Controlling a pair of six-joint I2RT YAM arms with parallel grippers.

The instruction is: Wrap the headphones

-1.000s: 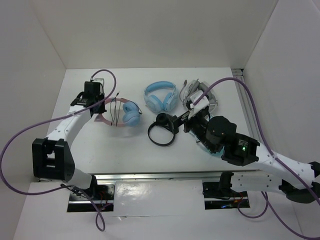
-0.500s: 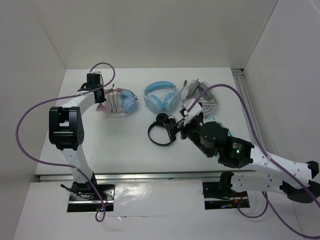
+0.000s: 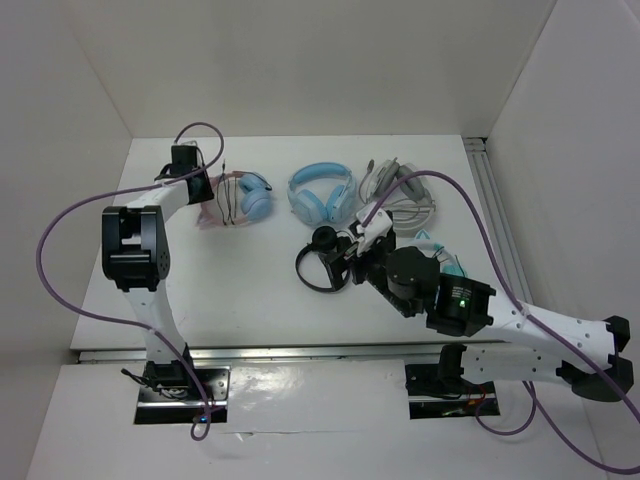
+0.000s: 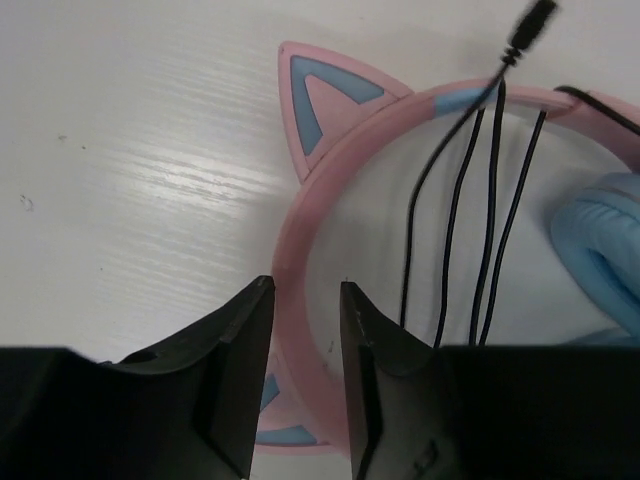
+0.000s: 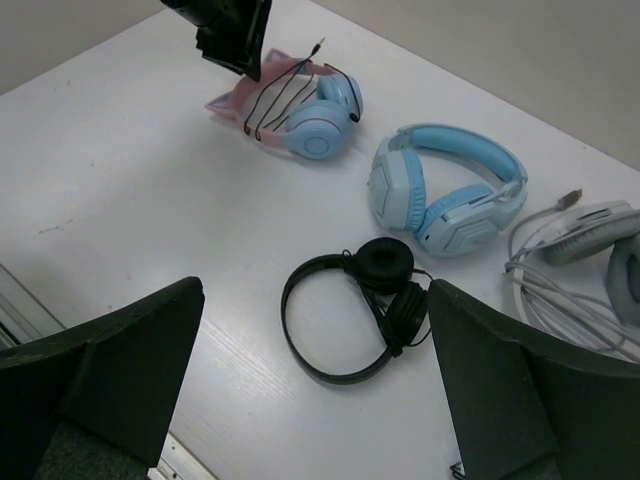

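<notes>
At the far left of the table, in the top view, the headphones lie flat with the left gripper over the pink band. That gripper's housing hides its jaws here. The right gripper hangs above the black headphones, and its arm covers most of a teal pair. A light blue pair and a grey-white headset lie along the back. Bare tabletop lies in front of the headphones, and the left wall stands close behind the left gripper.

In the left wrist view, the two fingers stand a narrow way apart, astride the pink band. Whether they press it I cannot tell. Their bulk hides the band's lower curve and part of the second cat ear, and the blue earcup is cut off at the right. Thin dark cable crosses the band in several strands, its plug at the top edge.

In the right wrist view, the jaws gape wide with nothing between them, and the black headphones lie below. The pink headphones sit far off, partly behind the left gripper. The headset runs out of frame on the right.
</notes>
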